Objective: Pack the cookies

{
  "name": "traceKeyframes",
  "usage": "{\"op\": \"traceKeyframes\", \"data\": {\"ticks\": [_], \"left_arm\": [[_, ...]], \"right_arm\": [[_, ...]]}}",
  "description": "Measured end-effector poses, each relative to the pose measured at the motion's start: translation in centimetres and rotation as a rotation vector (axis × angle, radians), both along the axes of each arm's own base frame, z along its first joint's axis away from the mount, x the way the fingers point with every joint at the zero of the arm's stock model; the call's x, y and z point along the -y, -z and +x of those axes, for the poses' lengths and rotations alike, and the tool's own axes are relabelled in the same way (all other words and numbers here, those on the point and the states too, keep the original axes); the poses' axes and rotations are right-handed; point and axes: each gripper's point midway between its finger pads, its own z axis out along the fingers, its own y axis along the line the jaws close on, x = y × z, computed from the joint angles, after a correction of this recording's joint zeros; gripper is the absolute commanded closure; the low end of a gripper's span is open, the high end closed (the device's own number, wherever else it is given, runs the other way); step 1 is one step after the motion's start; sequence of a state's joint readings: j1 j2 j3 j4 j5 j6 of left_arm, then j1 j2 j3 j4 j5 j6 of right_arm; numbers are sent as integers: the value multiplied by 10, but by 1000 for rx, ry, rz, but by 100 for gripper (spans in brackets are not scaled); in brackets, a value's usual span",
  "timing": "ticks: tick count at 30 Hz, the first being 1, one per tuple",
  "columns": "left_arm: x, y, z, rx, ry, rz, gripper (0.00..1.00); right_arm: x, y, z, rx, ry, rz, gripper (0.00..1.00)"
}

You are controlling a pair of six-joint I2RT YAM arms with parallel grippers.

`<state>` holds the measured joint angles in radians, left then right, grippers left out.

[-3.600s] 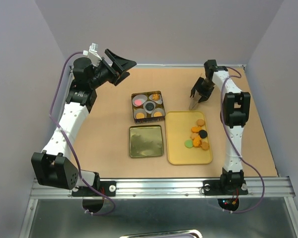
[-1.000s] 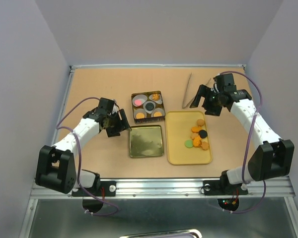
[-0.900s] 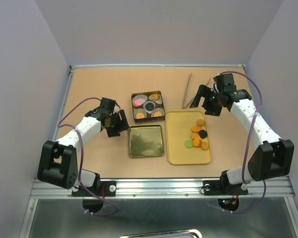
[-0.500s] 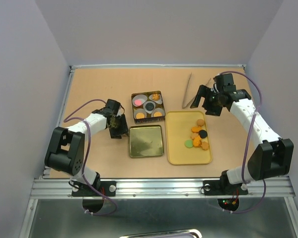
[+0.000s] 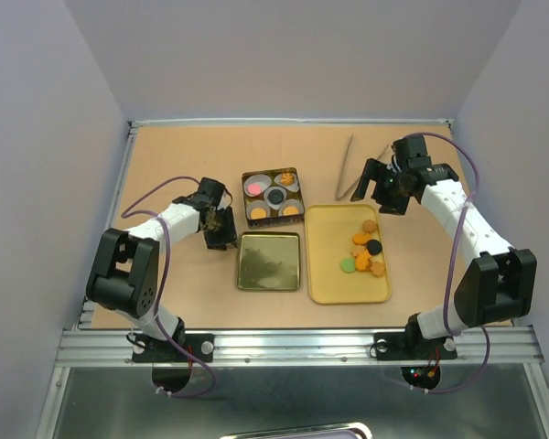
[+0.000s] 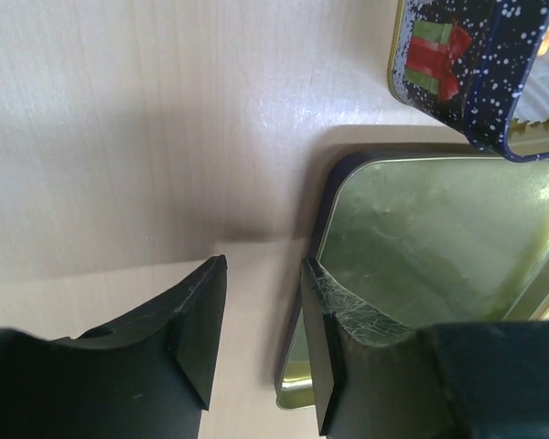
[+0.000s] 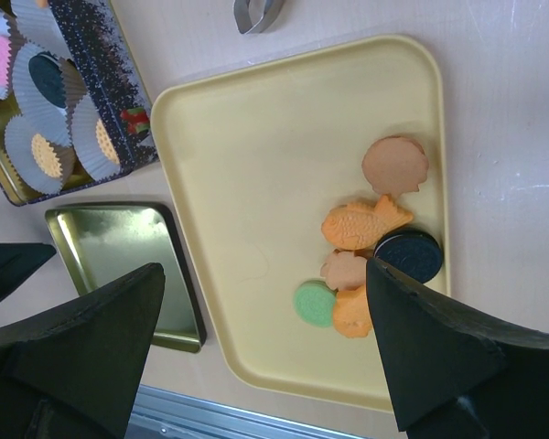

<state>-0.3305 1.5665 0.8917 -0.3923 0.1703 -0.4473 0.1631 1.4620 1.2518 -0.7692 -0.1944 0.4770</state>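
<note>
Left wrist view: left gripper (image 6: 263,270), jaws narrowly apart (not clamped), straddles the tin lid (image 6: 421,247) rim at frame centre; cookies (image 5: 366,249) sit on the yellow tray (image 5: 334,274), lower right of the top view, right gripper (image 7: 263,268) wide open; lid not yet in hand, needing square closure next.

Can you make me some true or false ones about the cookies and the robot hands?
1. Some cookies lie on the yellow tray. True.
2. The tin is empty. False: the tin holds paper liners with cookies in them.
3. The right gripper holds a cookie. False: the right gripper is open, holding nothing.
4. The gold lid lies between the left gripper and the tray. True.
5. The left gripper is over the tray. False: it is at the lid's edge.
</note>
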Motion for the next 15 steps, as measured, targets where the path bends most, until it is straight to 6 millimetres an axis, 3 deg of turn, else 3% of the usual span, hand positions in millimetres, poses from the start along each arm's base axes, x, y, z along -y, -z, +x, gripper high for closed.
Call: {"op": "traceKeyframes", "data": {"ticks": [9,15], "left_arm": [[5,-19,-1,47,48,-21,51],[19,-18,-7,50,116,-26,51]], "right_arm": [[0,2,0,-6,-1,-3,5],[0,3,0,-7,0,-3,5]]}}
